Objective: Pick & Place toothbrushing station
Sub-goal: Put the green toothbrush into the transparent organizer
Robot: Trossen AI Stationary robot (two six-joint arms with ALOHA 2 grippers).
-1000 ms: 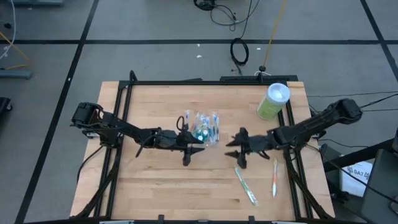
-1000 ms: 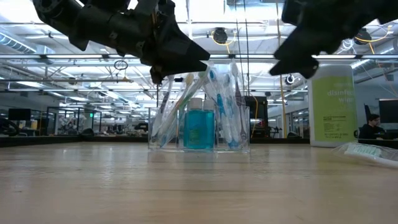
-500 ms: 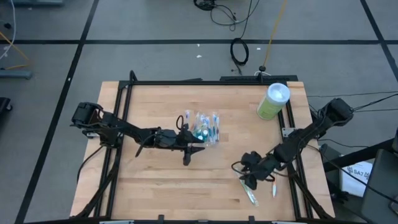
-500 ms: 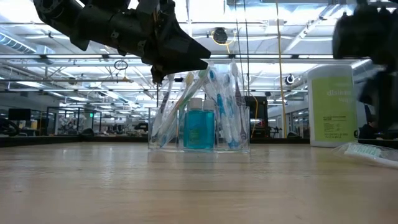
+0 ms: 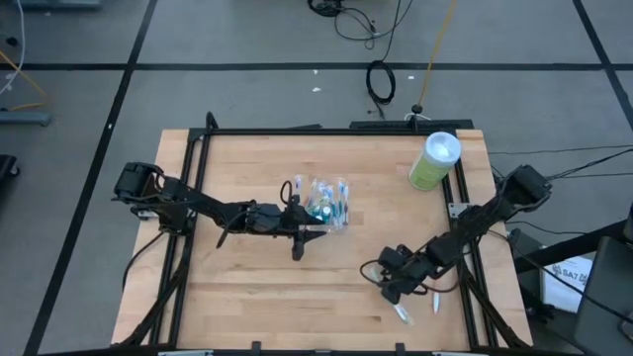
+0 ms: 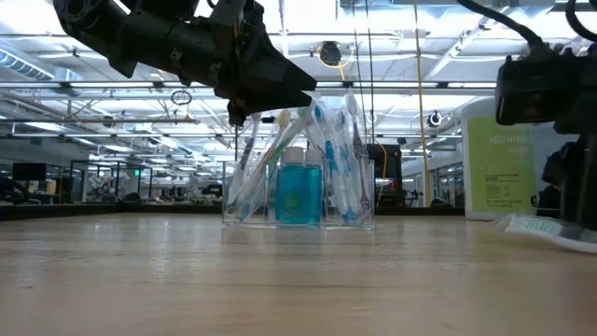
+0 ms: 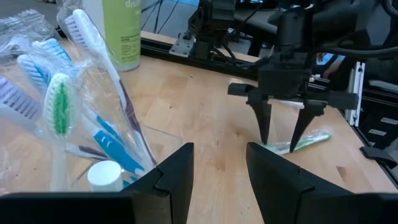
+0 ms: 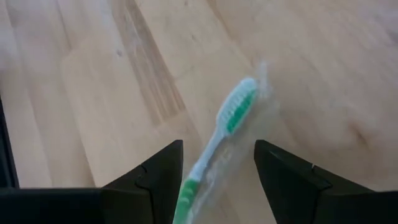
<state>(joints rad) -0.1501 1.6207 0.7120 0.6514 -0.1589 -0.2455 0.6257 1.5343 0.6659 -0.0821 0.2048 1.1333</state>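
Note:
A clear plastic cup [image 5: 326, 203] stands on the table's middle, holding several blue, green and white toothbrushes [image 7: 62, 106] and a teal bottle [image 6: 298, 191]. My left gripper [image 5: 305, 237] is open and empty just near of the cup. My right gripper [image 5: 391, 289] is open and points down over a green toothbrush in a clear wrapper [image 8: 230, 124]. That toothbrush lies flat on the table near the front right, as the left wrist view [image 7: 301, 143] also shows. An orange-and-white toothbrush [image 5: 435, 300] lies flat beside it. My right gripper's open fingers [image 8: 155, 180] stand on either side of the green toothbrush's handle [image 8: 189, 193], coming from above and pointing down. Whether they touch it I cannot tell. The toothbrush lies flat on the table.
A tall light-green canister with a white lid [image 5: 435, 160] stands at the far right corner. A black frame [image 5: 198, 158] runs along the table's edges. Bare wood [image 5: 247, 297] lies at the front left.
My right gripper has gone from the table's middle toward the near edge and down, onto the green toothbrush, and has tipped to point downward. It stays open.

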